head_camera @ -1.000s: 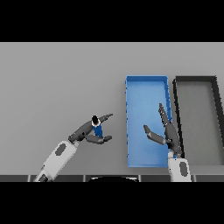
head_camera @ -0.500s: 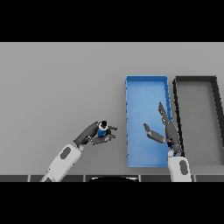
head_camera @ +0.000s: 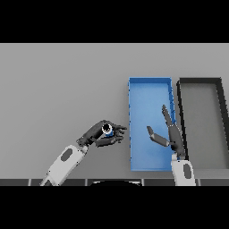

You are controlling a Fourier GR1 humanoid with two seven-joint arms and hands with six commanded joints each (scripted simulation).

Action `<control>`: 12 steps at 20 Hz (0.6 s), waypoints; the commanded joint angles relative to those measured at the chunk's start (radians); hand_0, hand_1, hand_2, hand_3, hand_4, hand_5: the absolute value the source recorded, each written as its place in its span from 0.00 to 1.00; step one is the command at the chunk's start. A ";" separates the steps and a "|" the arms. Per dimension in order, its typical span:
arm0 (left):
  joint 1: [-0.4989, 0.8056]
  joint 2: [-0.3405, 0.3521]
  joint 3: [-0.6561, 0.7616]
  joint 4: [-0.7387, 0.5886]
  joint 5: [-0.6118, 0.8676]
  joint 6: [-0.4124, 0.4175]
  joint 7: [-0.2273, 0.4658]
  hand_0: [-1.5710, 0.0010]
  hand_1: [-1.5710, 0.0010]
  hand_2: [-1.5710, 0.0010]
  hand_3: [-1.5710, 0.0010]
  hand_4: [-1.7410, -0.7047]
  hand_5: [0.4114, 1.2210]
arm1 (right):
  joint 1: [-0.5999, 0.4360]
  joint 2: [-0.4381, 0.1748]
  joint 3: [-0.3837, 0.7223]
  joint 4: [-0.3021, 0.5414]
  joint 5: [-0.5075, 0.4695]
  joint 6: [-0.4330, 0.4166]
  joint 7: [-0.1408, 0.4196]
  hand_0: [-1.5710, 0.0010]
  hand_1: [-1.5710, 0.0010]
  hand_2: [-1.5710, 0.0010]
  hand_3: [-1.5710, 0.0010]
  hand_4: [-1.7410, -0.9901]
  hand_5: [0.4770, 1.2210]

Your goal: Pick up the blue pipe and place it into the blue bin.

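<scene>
My left hand (head_camera: 99, 134) has its fingers and thumb curled round the blue pipe (head_camera: 107, 130), whose open end faces up at me; only its ring-shaped end and a bit of blue show. The hand with the pipe is left of the blue bin (head_camera: 150, 85), a short way from its left wall. The bin is a long open tray lying right of centre. My right hand (head_camera: 170, 135) hovers over the bin's near right part, fingers straight and thumb spread, holding nothing.
A black bin (head_camera: 200, 82) of similar shape lies directly right of the blue one, their long walls nearly touching. The grey table (head_camera: 58, 80) stretches away to the left and far side.
My left hand closed round the pipe, tilted it so its open end faces up, and shifted a little toward the blue bin. The right hand stayed in place.
</scene>
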 commanded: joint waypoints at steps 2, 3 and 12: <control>-0.022 -0.006 -0.008 -0.027 0.000 0.005 0.049 0.01 0.01 0.01 0.08 0.02 0.99 | 0.012 -0.002 -0.001 -0.001 -0.003 0.005 -0.021 1.00 1.00 1.00 1.00 0.70 0.22; -0.020 -0.001 -0.015 -0.049 0.006 -0.001 0.071 0.01 0.01 0.01 0.08 0.02 0.99 | 0.008 -0.004 -0.009 0.010 -0.010 0.005 -0.021 1.00 1.00 1.00 1.00 0.70 0.22; -0.038 0.006 -0.011 -0.049 0.016 -0.020 0.114 0.00 0.00 0.00 0.08 0.01 1.00 | 0.045 0.007 -0.003 -0.043 -0.005 -0.013 -0.023 1.00 1.00 1.00 1.00 0.74 0.20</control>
